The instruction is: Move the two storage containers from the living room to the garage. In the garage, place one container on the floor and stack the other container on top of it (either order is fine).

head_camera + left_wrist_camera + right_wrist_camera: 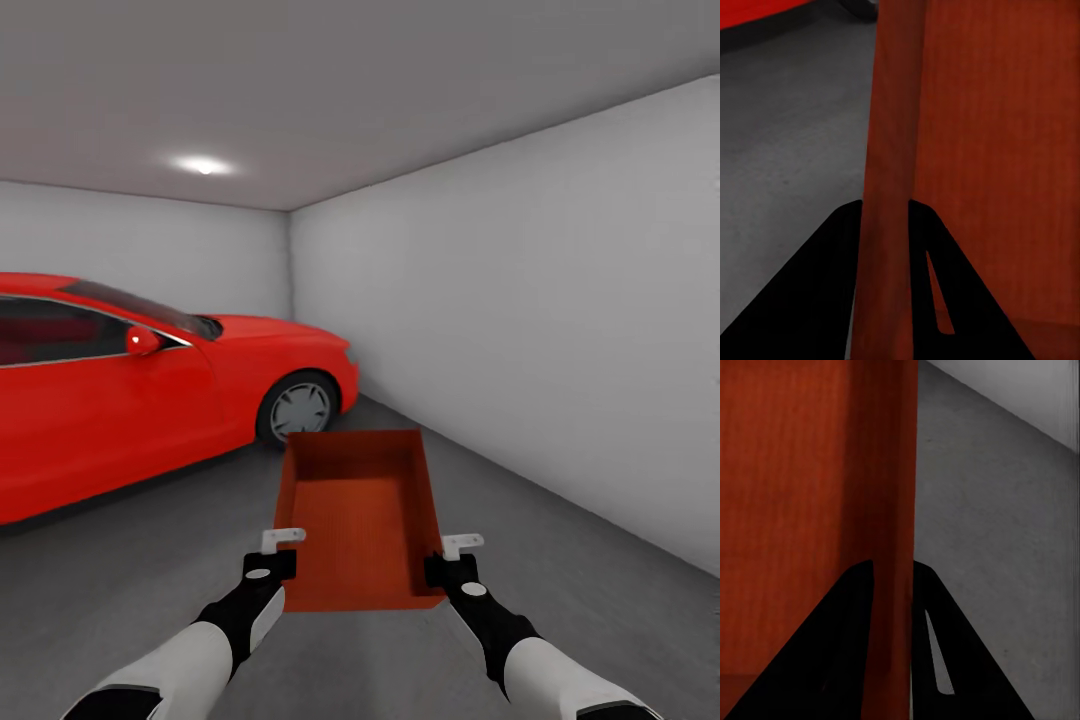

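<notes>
Now storage container between both claws, left claw, right claw clamping side walls

One storage container — one red car.

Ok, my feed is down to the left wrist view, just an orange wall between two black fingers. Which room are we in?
Observer: The garage. The head view shows white walls, grey concrete floor and a red car ahead on the left.
Operator: Is the right side holding too?
Observer: Yes. The right gripper has its fingers either side of the storage container's right wall, as the left gripper does on the left wall.
Operator: Anything inside it?
Observer: No, its ribbed bottom is bare.
Operator: Another bin on the floor ahead?
Observer: None visible from the head camera.
</notes>
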Tool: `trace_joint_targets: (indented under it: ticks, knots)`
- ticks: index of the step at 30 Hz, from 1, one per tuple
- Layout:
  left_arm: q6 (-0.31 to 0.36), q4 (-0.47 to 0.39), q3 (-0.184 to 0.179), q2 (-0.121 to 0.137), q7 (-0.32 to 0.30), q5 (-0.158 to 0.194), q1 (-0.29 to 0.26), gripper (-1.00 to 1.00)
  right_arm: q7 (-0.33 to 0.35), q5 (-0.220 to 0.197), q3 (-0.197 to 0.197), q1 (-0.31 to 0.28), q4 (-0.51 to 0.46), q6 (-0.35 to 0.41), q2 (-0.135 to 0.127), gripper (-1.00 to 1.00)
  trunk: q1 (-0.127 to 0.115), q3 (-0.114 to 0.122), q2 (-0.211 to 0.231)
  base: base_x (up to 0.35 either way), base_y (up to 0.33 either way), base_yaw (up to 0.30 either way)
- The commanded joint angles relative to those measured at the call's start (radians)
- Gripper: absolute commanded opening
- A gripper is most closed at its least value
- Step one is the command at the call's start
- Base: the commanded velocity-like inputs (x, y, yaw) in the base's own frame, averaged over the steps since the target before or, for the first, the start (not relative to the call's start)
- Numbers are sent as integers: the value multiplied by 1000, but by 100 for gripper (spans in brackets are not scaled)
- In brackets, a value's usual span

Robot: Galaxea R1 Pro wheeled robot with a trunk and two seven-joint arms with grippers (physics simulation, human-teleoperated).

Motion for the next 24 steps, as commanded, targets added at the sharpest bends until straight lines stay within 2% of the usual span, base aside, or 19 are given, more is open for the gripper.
trace_joint_targets:
  ticks: [1, 24]
  knots:
    - [-14, -29, 79, 47, 10, -16, -1, -100, -9, -5, -28, -1, 3, -3, -1, -100, 1, -2, -1, 322, 168, -283]
    - [-14, -29, 79, 47, 10, -16, -1, -100, -9, -5, -28, -1, 3, -3, -1, -100, 1, -2, -1, 320, 177, -283]
